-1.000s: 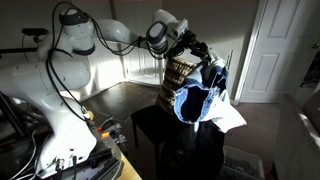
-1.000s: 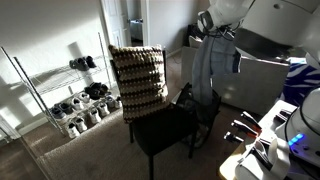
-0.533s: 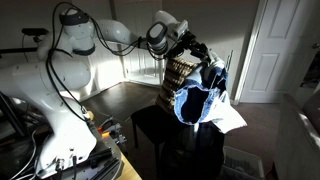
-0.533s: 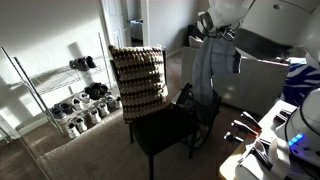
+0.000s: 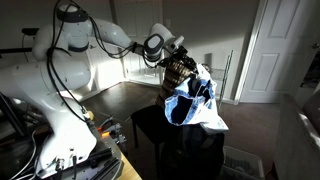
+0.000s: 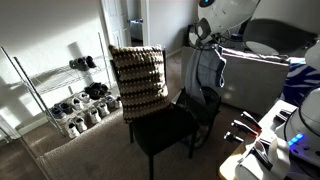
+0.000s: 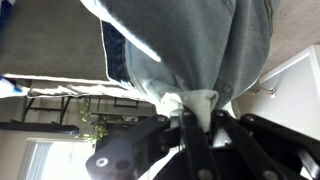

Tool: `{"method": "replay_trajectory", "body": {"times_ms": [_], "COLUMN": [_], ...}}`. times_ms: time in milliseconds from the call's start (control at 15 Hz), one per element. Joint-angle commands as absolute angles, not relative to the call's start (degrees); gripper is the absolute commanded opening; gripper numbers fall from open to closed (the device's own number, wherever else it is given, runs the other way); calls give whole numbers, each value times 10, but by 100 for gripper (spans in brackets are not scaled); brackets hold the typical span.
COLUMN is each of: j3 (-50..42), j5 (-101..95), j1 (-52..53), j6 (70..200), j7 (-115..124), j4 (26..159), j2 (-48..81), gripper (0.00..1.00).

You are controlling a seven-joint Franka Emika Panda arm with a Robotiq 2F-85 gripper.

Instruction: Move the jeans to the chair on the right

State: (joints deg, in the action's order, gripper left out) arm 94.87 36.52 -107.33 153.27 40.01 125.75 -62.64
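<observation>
— What does the wrist view add?
— The gripper (image 7: 188, 112) clamped on a bunched fold of the jeans (image 7: 190, 45); both exterior views blur that.
— Their lie?
— Hanging, long axis vertical, beside the chair's (image 6: 160, 128) right edge.

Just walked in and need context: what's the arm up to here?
The Panda's gripper is shut on a bunched fold of the jeans and holds them up in the air. They hang limp beside the dark chair with the woven back, not lying on its seat. The jeans are mid-carry and not yet set down anywhere.
</observation>
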Motion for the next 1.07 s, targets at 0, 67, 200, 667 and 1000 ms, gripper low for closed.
{"method": "replay_trajectory", "body": {"times_ms": [0,67,200,667,1000], "j3": [991,1004,1031,1098,1119], "j5": [351,352,354,311,245], "j1": [-1088,-1098,-1121,-1197,-1231], "j6": [1569,1568,1566,1518,1466], "j7": [317,298,254,107,54], "j4": [1269,1269,1270,1272,1267], "j2": [-522,-505,-473,-408,-392], "gripper": [3,3,3,3,3]}}
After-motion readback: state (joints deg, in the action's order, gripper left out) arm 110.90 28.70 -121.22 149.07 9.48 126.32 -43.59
